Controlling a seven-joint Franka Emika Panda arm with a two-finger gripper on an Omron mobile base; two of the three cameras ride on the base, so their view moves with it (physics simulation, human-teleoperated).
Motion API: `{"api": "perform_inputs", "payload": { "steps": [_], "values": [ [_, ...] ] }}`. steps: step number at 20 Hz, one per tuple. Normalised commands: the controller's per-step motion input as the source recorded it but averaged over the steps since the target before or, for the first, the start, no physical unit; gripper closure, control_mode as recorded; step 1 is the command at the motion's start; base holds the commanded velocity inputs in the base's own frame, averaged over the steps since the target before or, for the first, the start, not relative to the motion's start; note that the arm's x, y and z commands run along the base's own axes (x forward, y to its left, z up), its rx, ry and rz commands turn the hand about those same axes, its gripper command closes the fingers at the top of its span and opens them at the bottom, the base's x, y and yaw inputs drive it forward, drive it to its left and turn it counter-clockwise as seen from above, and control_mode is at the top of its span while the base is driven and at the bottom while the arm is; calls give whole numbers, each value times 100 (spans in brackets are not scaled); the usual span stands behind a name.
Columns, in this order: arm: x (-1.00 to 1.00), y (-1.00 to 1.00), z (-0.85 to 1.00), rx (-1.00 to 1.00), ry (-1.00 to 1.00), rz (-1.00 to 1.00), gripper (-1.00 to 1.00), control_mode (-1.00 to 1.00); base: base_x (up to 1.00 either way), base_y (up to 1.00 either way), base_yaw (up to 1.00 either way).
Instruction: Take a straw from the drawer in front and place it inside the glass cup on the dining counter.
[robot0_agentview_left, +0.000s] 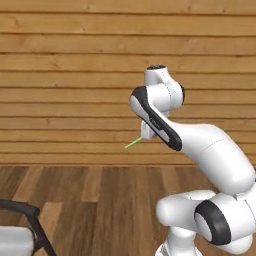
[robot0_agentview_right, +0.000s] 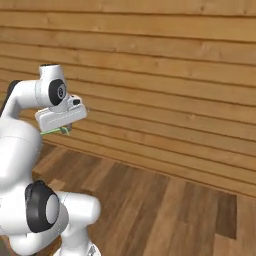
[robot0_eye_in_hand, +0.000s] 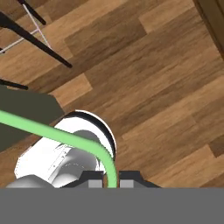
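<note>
The gripper (robot0_eye_in_hand: 112, 180) is closed tight on the green straw (robot0_eye_in_hand: 65, 136), high over a brown wood floor (robot0_agentview_right: 165, 210), near a plank wall (robot0_agentview_left: 65, 75).

Wall (robot0_agentview_left: 70, 75) matt wood planks; floor (robot0_agentview_right: 165, 210) wood; straw (robot0_eye_in_hand: 52, 131) smooth.

Glossy white rounded arm (robot0_agentview_left: 215, 150) segments, black joint bands.
</note>
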Motion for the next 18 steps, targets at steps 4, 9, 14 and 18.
{"api": "perform_inputs", "payload": {
  "steps": [4,9,14,18],
  "values": [
    [0,0,0,0,0,0,100,100,100,-29,55],
    [0,0,0,0,0,0,100,100,100,-24,60],
    [0,0,0,0,0,0,100,100,98,-29,62],
    [0,0,0,0,0,0,100,100,90,-30,66]
  ]
}}
